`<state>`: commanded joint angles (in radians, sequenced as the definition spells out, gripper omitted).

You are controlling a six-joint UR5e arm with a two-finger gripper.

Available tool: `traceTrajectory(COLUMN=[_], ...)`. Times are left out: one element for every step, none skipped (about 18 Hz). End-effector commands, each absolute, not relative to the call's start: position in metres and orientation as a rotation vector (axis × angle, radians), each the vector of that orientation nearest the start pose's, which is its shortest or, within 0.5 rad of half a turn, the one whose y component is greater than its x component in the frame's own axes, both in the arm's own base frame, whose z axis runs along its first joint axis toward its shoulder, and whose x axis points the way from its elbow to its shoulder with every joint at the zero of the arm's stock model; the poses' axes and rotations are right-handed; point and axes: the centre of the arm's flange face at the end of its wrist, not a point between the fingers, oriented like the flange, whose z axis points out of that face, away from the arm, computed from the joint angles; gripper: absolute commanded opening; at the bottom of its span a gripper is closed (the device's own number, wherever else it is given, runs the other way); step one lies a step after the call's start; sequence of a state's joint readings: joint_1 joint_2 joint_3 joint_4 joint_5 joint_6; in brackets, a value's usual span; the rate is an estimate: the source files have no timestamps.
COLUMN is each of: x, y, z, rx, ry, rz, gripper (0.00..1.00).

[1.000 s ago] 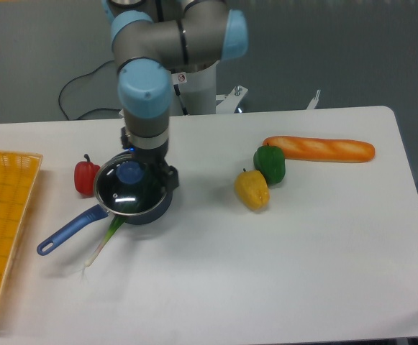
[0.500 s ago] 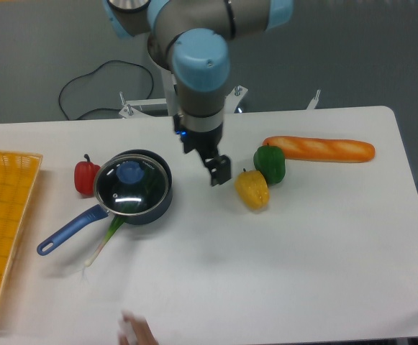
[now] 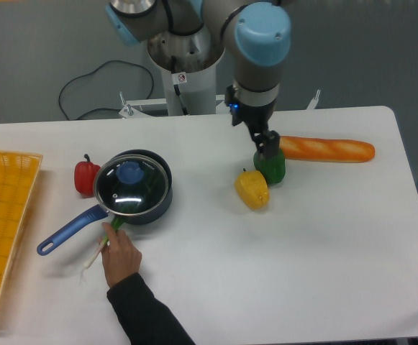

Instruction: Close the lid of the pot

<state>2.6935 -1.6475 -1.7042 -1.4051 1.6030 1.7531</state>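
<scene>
The pot point(image 3: 160, 205) is a small dark saucepan at the table's left, with its long blue handle point(image 3: 68, 231) pointing to the front left. The pot lid point(image 3: 132, 190), clear glass with a blue knob point(image 3: 129, 172), lies on top of the pot, shifted slightly forward so a sliver of the pot's back rim shows. My gripper point(image 3: 268, 146) hangs far to the right of the pot, high above the table, in front of the green pepper point(image 3: 270, 167) in the view. Nothing is between its fingers, which I see side-on as one dark block, so their gap is hidden.
A person's hand point(image 3: 120, 249) reaches in from the front and touches the green onion point(image 3: 106, 238) beside the pot handle. A red pepper point(image 3: 85, 175) sits left of the pot. A yellow pepper point(image 3: 252, 190) and a baguette point(image 3: 326, 149) lie at right. An orange basket point(image 3: 3, 215) is at the far left.
My arm swung from over the pot to the right, ending high above the table, and the lid stayed on the pot. A person's hand came in from the front edge up to the green onion.
</scene>
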Motion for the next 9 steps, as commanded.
traceTrajectory(x=[-0.409, -0.413, -0.419, -0.426, -0.437, -0.448, -0.457, -0.466, -0.471], y=[0.330, 0.325, 0.318, 0.310, 0.296, 0.281, 0.267, 0.253, 0.243], z=[0.404, 0.405, 0.405, 0.402, 0.401, 0.401, 0.400, 0.400, 0.399], rx=[-3.021, -3.016, -3.015, -3.008, -3.001, -2.987, -2.970, -2.969, -2.969], ry=[0.979, 0.992, 0.999, 1.018, 1.033, 1.067, 1.102, 1.102, 1.094], rz=[-0.053, -0.051, -0.052, -0.060, -0.067, -0.070, -0.069, -0.070, -0.073], gripper=[1.00, 1.00, 1.00, 1.00, 1.00, 1.00, 1.00, 1.00, 1.00])
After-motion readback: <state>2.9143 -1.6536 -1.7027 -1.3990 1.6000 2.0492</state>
